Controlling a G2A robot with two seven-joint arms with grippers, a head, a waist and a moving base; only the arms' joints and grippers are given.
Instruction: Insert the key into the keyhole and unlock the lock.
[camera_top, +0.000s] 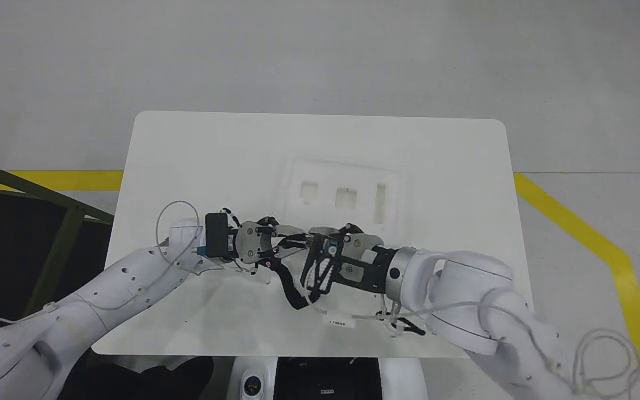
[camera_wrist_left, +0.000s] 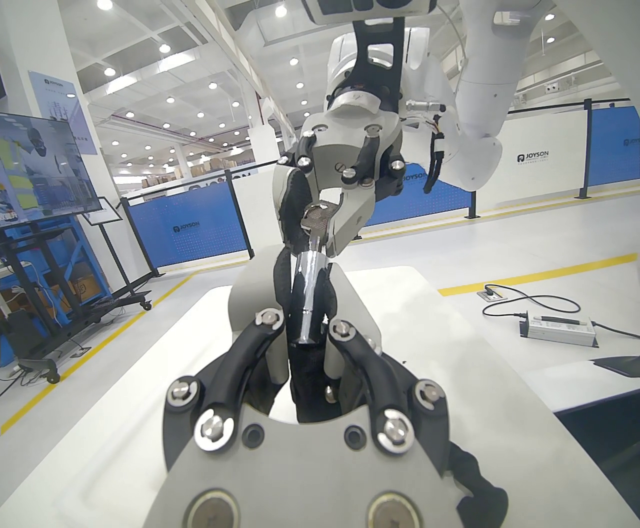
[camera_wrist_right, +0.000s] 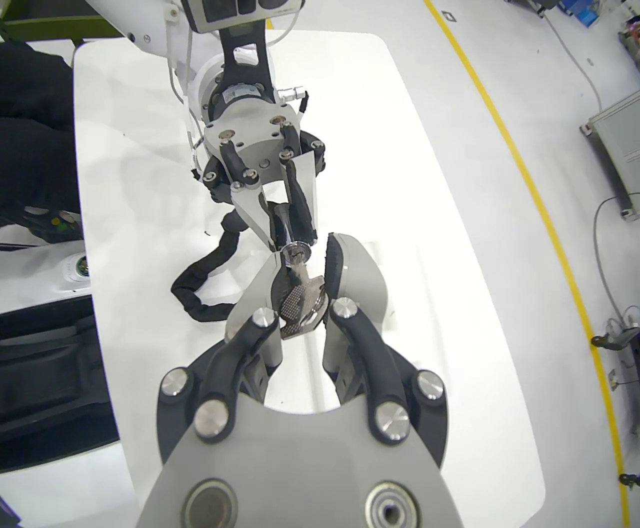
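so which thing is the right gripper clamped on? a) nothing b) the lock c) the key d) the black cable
c, the right gripper pinches the key by its flat head, while the left gripper holds the lock.

You have a silvery metal key whose flat head carries a fine cross-hatched diamond pattern. The mirror-bright chrome lock barrel trails a matte black woven cable. Your left gripper and right gripper are coloured alike: pale grey fingers, black linkage bars, bright silver screw heads. The smooth white table is plain, without pattern, and the white foam tray on it nearly matches. A yellow floor stripe crosses pale grey flooring.
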